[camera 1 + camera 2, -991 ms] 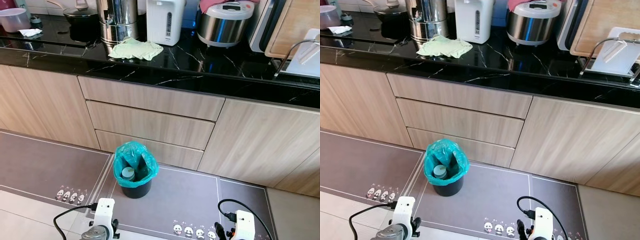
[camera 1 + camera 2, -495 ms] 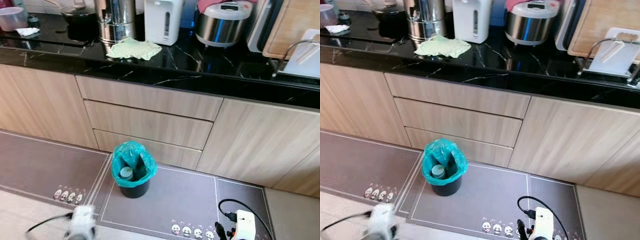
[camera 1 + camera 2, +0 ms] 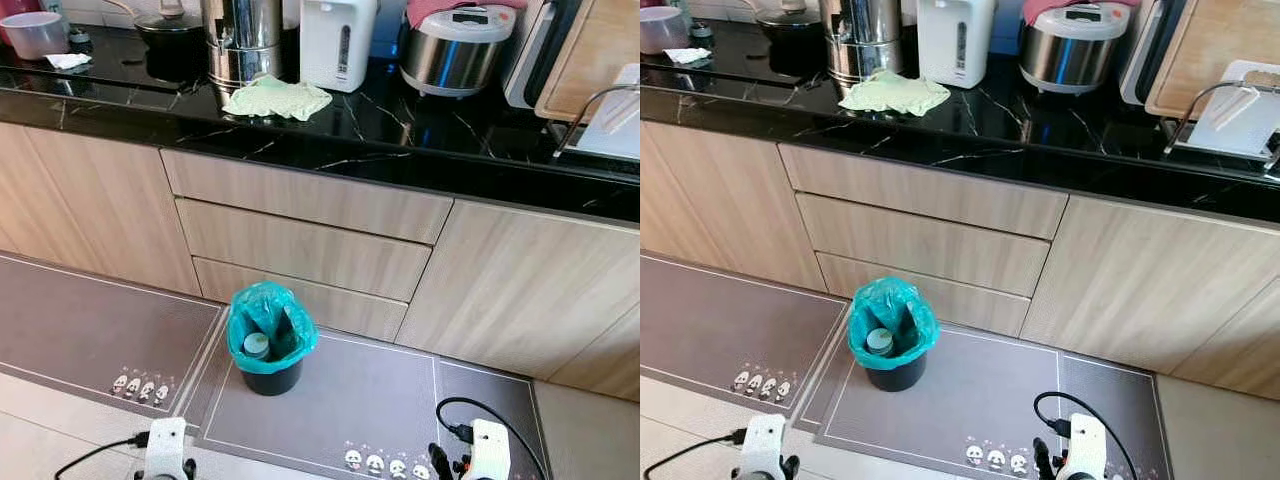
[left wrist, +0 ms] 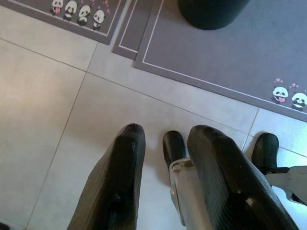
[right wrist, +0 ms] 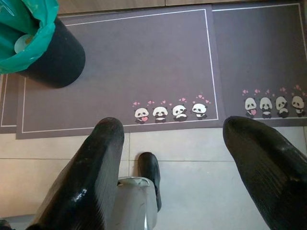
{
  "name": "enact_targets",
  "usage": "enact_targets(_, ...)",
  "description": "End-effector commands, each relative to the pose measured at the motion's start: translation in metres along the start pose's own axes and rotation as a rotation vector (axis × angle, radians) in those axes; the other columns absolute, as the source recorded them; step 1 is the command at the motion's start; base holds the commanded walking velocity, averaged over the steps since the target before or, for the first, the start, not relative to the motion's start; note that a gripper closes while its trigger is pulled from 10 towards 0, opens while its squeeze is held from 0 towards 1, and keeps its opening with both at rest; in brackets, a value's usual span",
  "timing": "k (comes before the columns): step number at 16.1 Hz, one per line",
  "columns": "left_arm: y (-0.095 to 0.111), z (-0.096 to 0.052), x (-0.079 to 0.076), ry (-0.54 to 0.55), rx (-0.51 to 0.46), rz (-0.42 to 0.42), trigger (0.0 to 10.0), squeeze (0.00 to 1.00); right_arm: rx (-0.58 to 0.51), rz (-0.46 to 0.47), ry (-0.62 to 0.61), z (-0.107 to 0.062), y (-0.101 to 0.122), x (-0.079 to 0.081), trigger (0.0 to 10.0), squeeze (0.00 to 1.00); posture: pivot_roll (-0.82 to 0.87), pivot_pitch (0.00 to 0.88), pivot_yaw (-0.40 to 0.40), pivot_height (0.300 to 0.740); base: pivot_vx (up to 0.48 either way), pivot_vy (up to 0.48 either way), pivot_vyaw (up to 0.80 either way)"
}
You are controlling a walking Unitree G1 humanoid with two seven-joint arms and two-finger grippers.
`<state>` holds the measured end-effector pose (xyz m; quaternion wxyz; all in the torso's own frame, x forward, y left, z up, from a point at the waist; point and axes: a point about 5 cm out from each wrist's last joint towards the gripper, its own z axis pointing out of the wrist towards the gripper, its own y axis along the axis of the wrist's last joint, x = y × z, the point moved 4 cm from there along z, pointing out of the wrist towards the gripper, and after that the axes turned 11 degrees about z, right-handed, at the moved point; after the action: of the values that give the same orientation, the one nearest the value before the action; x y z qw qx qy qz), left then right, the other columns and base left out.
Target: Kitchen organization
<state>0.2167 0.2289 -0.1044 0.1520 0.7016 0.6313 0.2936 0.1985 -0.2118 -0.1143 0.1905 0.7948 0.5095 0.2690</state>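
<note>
- Left wrist view looks down the left tool (image 4: 163, 143): its two black fingers (image 4: 125, 158) stand slightly apart with nothing between them, over pale floor tiles (image 4: 53, 120).
- Just ahead of that tool lies the edge of a grey floor mat (image 4: 268, 57) printed with small pandas and pink hearts; no writing can be read on it.
- Ahead of both tools, between them, a black waste bin (image 3: 270, 372) stands upright on the mat, its long axis vertical and its mouth facing up, close before the lowest drawer (image 3: 300, 292).
- A teal bag (image 3: 268, 322) lines the bin, and a round grey cap or lid (image 3: 256, 344) shows inside; what it belongs to I cannot tell.
- Farther ahead and above, the black marble table (image 3: 420, 135) carries a crumpled pale green cloth (image 3: 276, 98), a steel urn (image 3: 240, 40), a white hot-water dispenser (image 3: 338, 40) and a rice cooker (image 3: 455, 48); their labels are too small to read.
- Right tool (image 5: 192, 143) hangs with its fingers (image 5: 103, 153) spread wide and empty above the tiles, the bin ahead on its left.
</note>
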Motion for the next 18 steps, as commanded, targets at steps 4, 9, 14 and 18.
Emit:
enact_targets(4, 0.019, 0.002, -0.006, -0.003, -0.049, 0.022, 10.0, 0.00, -0.011, -0.003, -0.007, -0.001, 0.002, -0.003, 10.0, 0.00, -0.07, 0.000, -0.086, 0.740, 0.000, 0.000, 0.00)
enact_targets(9, 0.023, 0.002, -0.013, -0.016, -0.072, 0.036, 10.0, 0.00, -0.003, -0.003, -0.017, -0.001, 0.000, -0.005, 10.0, 0.00, -0.06, 0.000, -0.089, 0.740, 0.000, 0.000, -0.08)
enact_targets(14, 0.029, 0.003, -0.021, -0.034, -0.092, 0.046, 10.0, 0.00, -0.014, 0.002, -0.017, -0.002, 0.000, -0.005, 10.0, 0.00, -0.07, 0.000, -0.085, 0.740, 0.000, -0.167, -0.09)
enact_targets(18, 0.033, 0.003, -0.025, -0.043, -0.103, 0.054, 10.0, 0.00, -0.013, 0.000, -0.019, -0.002, 0.000, -0.005, 10.0, 0.00, -0.07, 0.000, -0.085, 0.740, 0.000, -0.363, 0.00)
